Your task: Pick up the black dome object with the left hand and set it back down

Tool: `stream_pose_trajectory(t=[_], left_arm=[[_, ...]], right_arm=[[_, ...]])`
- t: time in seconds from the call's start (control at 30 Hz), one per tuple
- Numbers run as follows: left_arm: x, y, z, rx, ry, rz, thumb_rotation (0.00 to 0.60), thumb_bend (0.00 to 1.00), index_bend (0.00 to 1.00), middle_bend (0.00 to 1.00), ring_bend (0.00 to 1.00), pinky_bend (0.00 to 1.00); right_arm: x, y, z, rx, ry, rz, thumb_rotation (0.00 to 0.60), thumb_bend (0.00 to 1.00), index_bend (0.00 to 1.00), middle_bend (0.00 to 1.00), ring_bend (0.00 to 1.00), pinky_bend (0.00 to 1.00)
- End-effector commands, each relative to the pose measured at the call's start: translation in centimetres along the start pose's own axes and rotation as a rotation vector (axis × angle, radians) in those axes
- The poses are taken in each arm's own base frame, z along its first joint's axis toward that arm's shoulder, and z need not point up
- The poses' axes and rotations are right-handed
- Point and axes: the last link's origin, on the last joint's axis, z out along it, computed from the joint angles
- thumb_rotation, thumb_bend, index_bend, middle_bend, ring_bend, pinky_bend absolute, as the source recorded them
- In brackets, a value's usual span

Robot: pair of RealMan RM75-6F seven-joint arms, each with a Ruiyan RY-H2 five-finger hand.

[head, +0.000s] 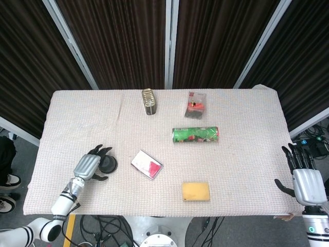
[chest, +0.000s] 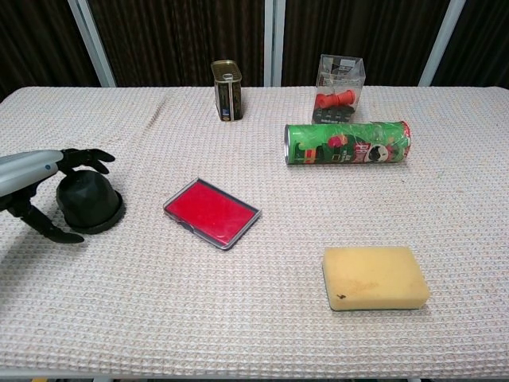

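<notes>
Now the black dome (chest: 90, 200) is shown on the cloth-covered table (head: 241, 149) near its left front edge, between the spread fingers (chest: 86, 157) of the left hand (head: 91, 164). Its fingers are arched apart around the dome, no firm grip being evident. The right hand (head: 305, 180) is held open, well apart.
</notes>
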Motion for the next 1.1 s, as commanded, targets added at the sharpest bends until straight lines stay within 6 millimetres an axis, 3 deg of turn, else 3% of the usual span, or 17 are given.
stream_pose_trajectory(t=[0.03,1.1], left_arm=[[-0.02,-0.1,0.16,0.005,-0.002,0.004,0.6,0.04,0.08,0.15,0.0,0.18],[-0.22,-0.59,1.04,0.037,-0.001,-0.001,0.6,0.13,0.12,0.26,0.01,0.21]], right_arm=[[-0.13,0.0,0.01,0.001,-0.005,0.001,0.6,0.1,0.0,0.0,0.0,0.0],[-0.6,0.45,0.16,-0.016,-0.016,-0.011,0.6,0.1,0.0,0.0,0.0,0.0]])
